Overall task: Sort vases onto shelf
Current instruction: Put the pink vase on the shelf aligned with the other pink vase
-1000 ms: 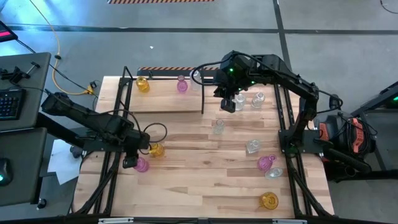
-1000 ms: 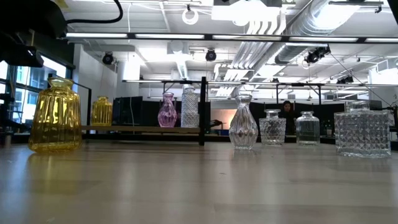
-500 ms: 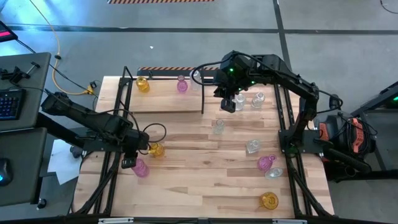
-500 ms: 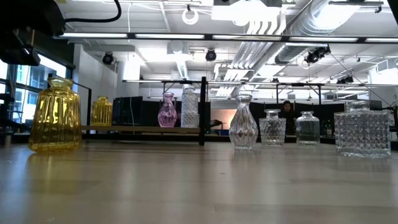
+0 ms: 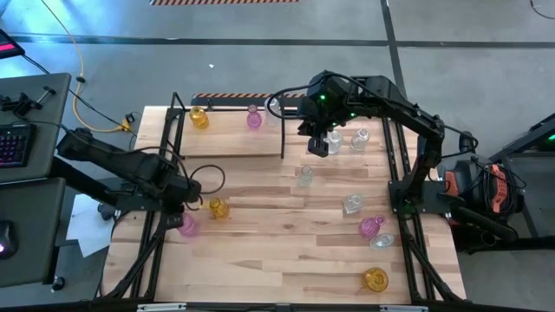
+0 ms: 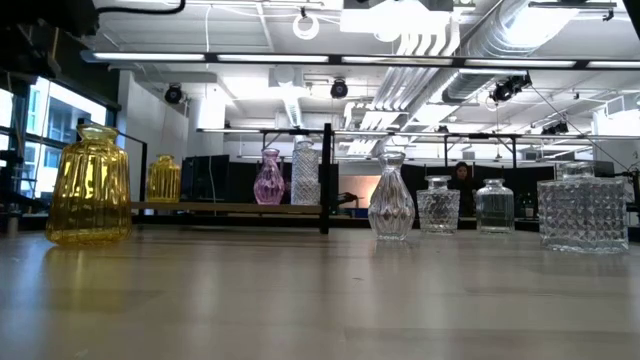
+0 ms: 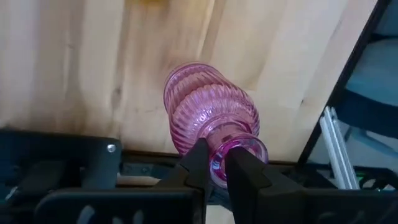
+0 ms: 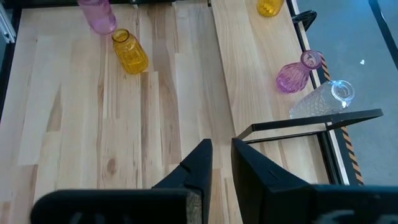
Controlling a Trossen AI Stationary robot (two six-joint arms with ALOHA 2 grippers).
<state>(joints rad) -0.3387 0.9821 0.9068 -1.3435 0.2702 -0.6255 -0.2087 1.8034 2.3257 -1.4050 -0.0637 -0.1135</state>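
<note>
From above we see our left gripper (image 5: pixel 180 217) at the table's left edge over a pink vase (image 5: pixel 187 226). Only the left wrist view shows its fingers (image 7: pixel 198 167) clamped on the vase's neck. Our right gripper (image 8: pixel 216 163) hovers beside the shelf (image 5: pixel 230 139), fingers narrowly parted and empty.

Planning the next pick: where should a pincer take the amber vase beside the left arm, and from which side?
Probably take its short neck under the rim, coming straight down. The amber vase stands upright, with a wide ribbed body and narrow neck; the left pincer holds the pink vase by its neck too.
</note>
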